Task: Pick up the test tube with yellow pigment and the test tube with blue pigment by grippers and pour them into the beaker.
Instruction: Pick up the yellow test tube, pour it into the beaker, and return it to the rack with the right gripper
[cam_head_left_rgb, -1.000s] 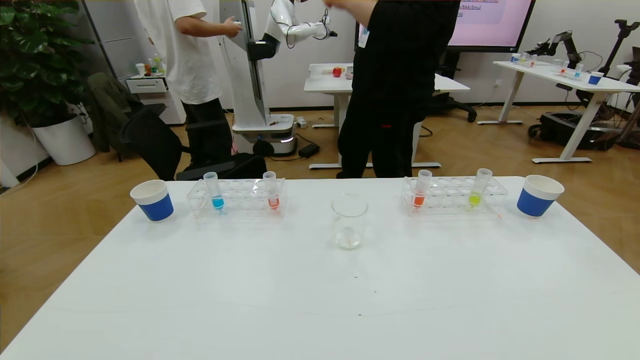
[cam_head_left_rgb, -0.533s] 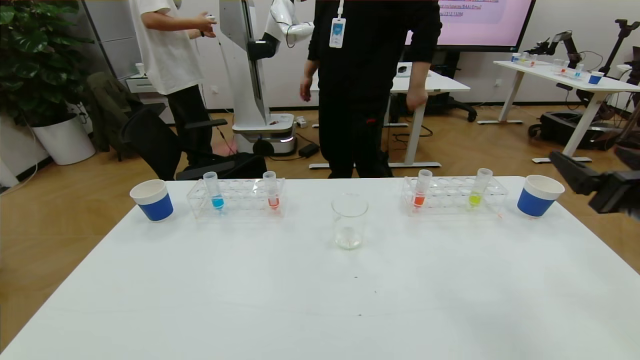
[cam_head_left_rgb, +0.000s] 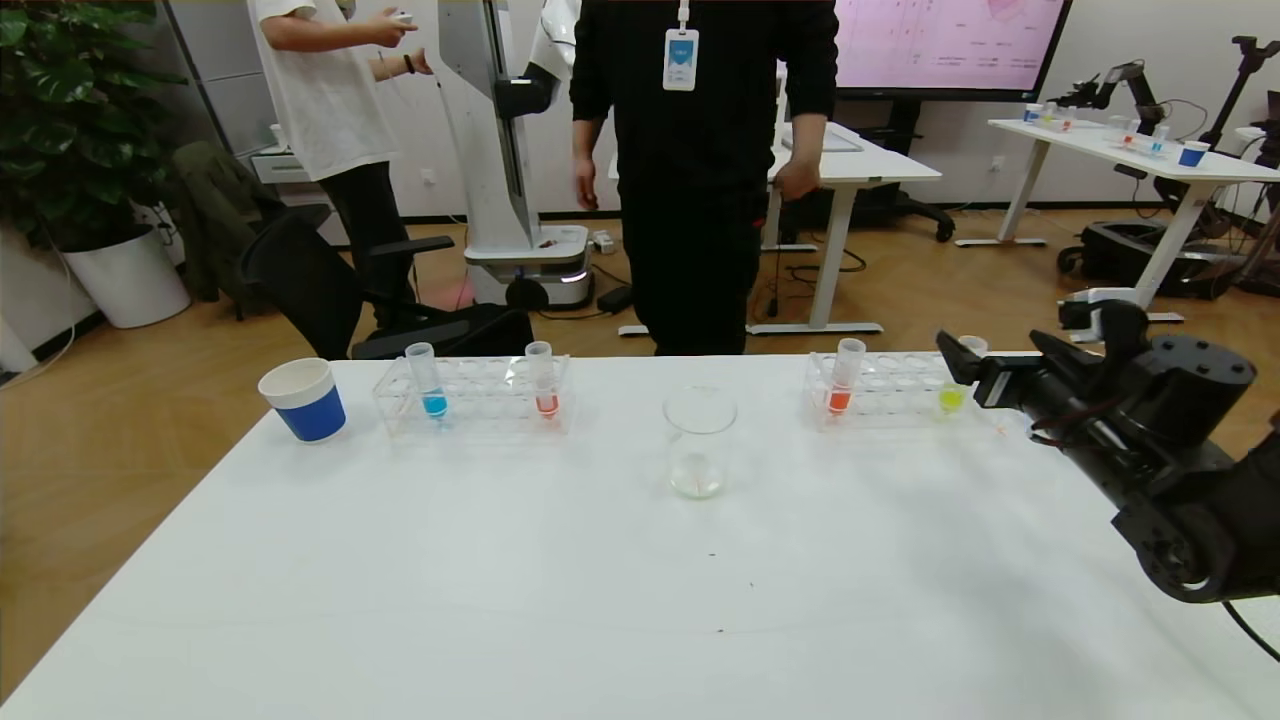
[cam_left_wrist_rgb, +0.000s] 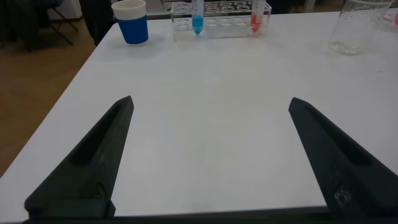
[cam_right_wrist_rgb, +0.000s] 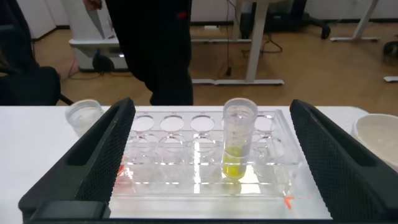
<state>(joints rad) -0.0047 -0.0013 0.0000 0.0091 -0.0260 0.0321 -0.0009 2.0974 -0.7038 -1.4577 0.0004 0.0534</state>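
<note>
The test tube with yellow pigment (cam_head_left_rgb: 950, 398) stands in the right clear rack (cam_head_left_rgb: 885, 385). In the head view its top is partly hidden by my right gripper (cam_head_left_rgb: 1000, 340). That gripper is open just in front of the rack, its fingers wide on either side of the tube (cam_right_wrist_rgb: 239, 140) in the right wrist view and touching nothing. The test tube with blue pigment (cam_head_left_rgb: 433, 385) stands in the left rack (cam_head_left_rgb: 480, 395). The beaker (cam_head_left_rgb: 699, 440) stands between the racks. My left gripper (cam_left_wrist_rgb: 209, 102) is open and empty over the near table, out of the head view.
Each rack also holds a tube of orange-red liquid (cam_head_left_rgb: 842, 385) (cam_head_left_rgb: 543, 385). A blue-and-white paper cup (cam_head_left_rgb: 303, 400) stands left of the left rack. Another cup's rim (cam_right_wrist_rgb: 379, 134) shows right of the right rack. A person in black stands behind the table's far edge.
My right arm has come in from the right and moved left up to the right rack, now covering the right cup in the head view. The tubes and beaker have not moved.
</note>
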